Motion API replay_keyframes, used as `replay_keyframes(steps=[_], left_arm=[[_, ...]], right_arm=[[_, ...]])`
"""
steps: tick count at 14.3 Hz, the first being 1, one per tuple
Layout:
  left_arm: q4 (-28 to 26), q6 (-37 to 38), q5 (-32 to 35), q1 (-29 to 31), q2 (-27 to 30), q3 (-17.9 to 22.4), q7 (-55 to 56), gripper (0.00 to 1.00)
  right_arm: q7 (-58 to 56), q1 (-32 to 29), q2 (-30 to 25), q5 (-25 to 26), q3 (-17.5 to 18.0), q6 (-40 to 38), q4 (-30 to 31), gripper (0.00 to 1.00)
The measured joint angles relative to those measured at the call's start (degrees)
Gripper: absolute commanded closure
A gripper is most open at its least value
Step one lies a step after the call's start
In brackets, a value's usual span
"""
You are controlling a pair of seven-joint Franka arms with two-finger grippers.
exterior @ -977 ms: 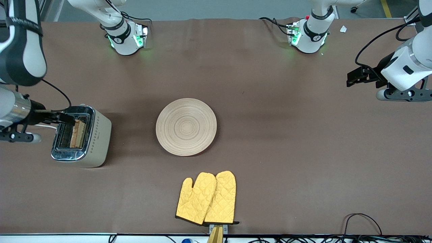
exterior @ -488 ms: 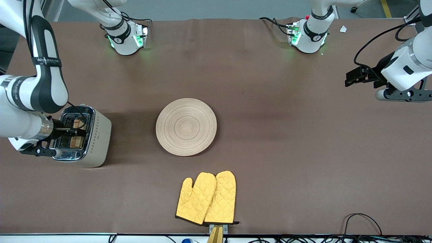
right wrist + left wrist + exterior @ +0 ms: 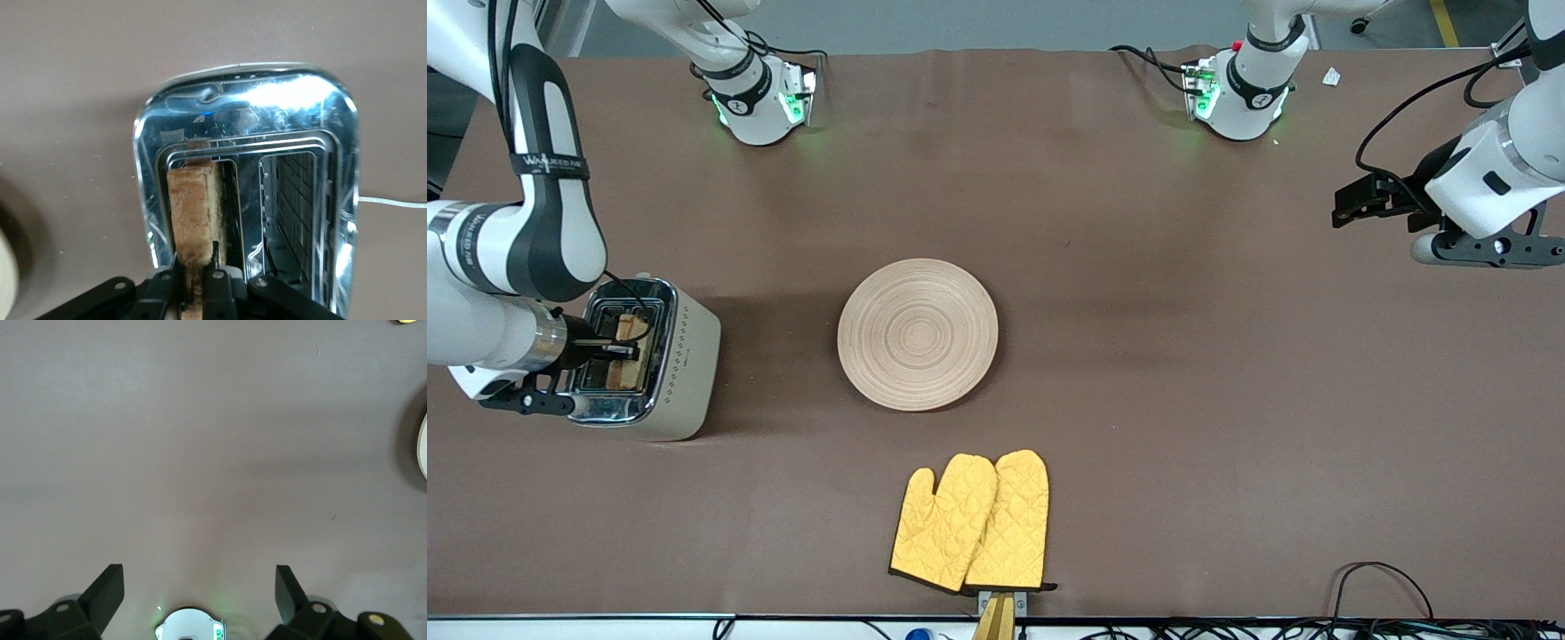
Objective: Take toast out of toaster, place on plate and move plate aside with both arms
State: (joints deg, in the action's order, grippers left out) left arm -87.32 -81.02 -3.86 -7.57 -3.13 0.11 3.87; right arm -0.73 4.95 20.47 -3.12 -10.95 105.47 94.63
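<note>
Jaws of the right gripper (image 3: 195, 277) are pinched on the toast (image 3: 192, 207) standing in the toaster (image 3: 660, 356), at the plate's (image 3: 917, 333) nine o'clock. Left gripper (image 3: 199, 593) is held spread over bare bench (image 3: 1183, 400).

Toast (image 3: 192, 220) — light-brown speckled slice with darker crust, standing on edge in a toaster slot at the right arm's end of the table, top edge protruding. Plate (image 3: 918, 334) — round, light wood, concentric ring grain, lying flat mid-table, nothing on it.
</note>
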Motion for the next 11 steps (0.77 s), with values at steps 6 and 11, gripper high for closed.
replay_keyframes(steps=[6,11], left_arm=[[0.1,0.0,0.0,-0.1,0.0,-0.1,0.0,0.0],[0.1,0.0,0.0,-0.1,-0.1,-0.1,-0.3,0.0]], right_arm=[[9.0,6.1,-6.2,0.1,0.7,-17.2,-14.5,0.95],[31.0,24.4,-0.9,6.8,1.5,-15.7,-14.9,0.95]])
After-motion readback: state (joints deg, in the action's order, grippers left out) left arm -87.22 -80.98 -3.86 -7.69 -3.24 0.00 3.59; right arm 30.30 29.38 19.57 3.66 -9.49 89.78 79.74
